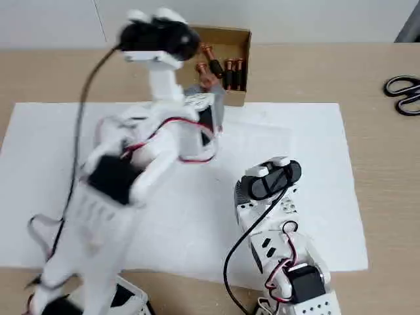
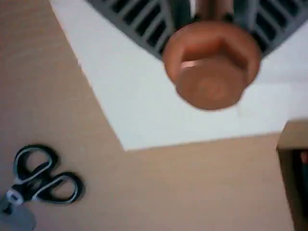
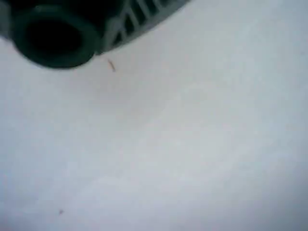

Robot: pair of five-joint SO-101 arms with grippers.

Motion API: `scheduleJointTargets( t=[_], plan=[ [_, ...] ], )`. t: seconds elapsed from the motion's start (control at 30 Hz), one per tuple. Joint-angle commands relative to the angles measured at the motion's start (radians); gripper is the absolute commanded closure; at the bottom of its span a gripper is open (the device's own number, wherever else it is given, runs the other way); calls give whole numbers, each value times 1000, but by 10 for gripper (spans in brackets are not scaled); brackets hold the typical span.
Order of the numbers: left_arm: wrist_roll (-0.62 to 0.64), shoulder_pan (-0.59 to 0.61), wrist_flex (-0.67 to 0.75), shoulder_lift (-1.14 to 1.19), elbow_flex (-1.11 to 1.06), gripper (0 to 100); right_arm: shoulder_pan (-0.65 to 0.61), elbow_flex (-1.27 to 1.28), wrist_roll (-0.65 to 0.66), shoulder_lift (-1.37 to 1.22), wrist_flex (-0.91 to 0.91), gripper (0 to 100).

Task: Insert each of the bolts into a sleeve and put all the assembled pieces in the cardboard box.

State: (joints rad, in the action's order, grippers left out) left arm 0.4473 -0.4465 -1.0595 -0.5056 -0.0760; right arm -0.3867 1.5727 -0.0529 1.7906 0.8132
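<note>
My left gripper (image 1: 209, 98) hangs at the near edge of the cardboard box (image 1: 244, 46), shut on a copper bolt (image 1: 203, 73) that points toward the box. In the left wrist view the bolt's hexagonal head (image 2: 211, 67) sits between the grey ribbed fingers (image 2: 130, 19). Several copper bolts in black sleeves (image 1: 233, 72) lie inside the box. My right gripper (image 1: 245, 191) rests low over the white sheet, its arm folded at the near right. A black sleeve (image 3: 52, 41) sits against its ribbed finger (image 3: 139, 12), open end facing the camera.
A white paper sheet (image 1: 302, 138) covers the middle of the wooden table (image 1: 380, 170). Black-handled scissors (image 1: 403, 94) lie at the far right; they also show in the left wrist view (image 2: 42, 175). Red and black cables trail along both arms.
</note>
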Motion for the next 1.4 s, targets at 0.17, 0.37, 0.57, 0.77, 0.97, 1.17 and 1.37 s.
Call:
scheduleJointTargets(
  t=[0.17, 0.37, 0.57, 0.77, 0.97, 1.17, 1.37],
  plan=[
    [-40, -43, 192, -161, -328, 994, -116, -5, -12, 8, -130, 995],
    [-66, -43, 446, -232, -608, 994, -117, -5, -14, 8, -136, 995],
    [-63, -71, 539, -308, -734, 994, -117, -5, -77, 8, -136, 995],
    [-63, -118, 537, -301, -730, 994, -117, -5, -89, 8, -136, 995],
    [-61, -120, 453, -307, -711, 994, -117, -3, -87, 8, -133, 995],
    [-60, -141, 414, -307, -690, 994, -117, -3, -86, 8, -133, 995],
    [-60, -161, 414, -305, -688, 994, -117, -2, -86, 8, -130, 995]
  ],
)
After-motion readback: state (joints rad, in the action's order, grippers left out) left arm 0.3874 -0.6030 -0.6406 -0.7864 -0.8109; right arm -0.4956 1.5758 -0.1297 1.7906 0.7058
